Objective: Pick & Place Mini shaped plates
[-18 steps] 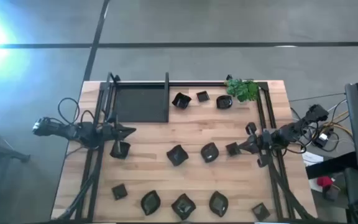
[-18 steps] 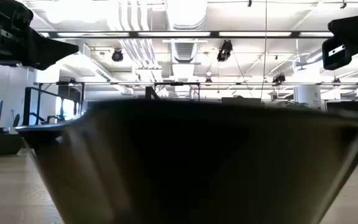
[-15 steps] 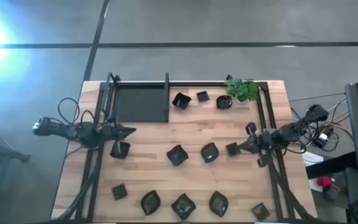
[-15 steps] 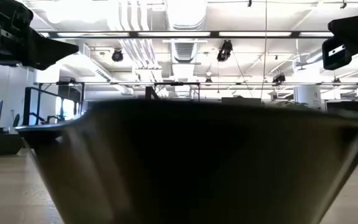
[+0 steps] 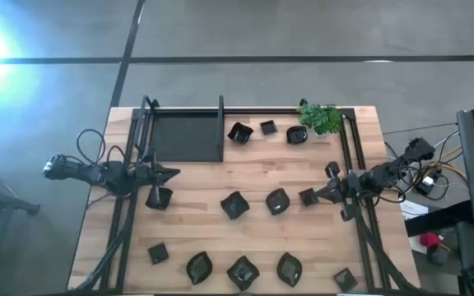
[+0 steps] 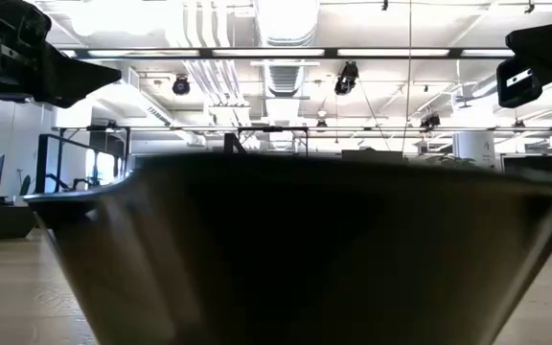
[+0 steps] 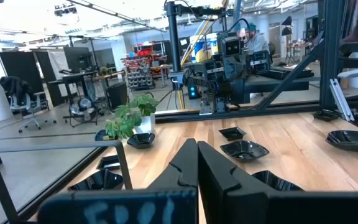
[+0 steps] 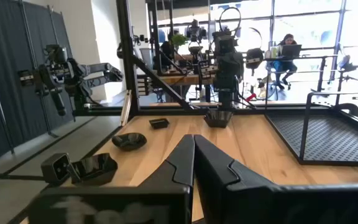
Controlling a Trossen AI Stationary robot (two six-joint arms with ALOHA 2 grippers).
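High view looks straight down on a wooden worktop (image 5: 245,177) strewn with mini shaped plates, glossy black and well spread. Three sit in a row near the far edge (image 5: 267,130), between a large flat black tray (image 5: 186,136) and a small green plant (image 5: 320,117). Four more lie across the middle: one just beside the left gripper (image 5: 171,173), at (image 5: 159,197), two near the centre (image 5: 234,205) and (image 5: 277,201), and one square dish (image 5: 307,196) just beside the right gripper (image 5: 321,191). Another row runs along the near edge (image 5: 243,270), from a small square dish on the left (image 5: 157,253) to one at the right corner (image 5: 345,279). Both arms reach in from the worktop's sides, the left over the left edge, the right over the right edge. Each wrist view shows its own jaws pressed together, empty, the left pair (image 7: 197,163) and the right pair (image 8: 194,157) pointing across the wood toward the other arm. Low view is filled by the dark wall of one dish (image 6: 305,249) standing right in front of the lens.
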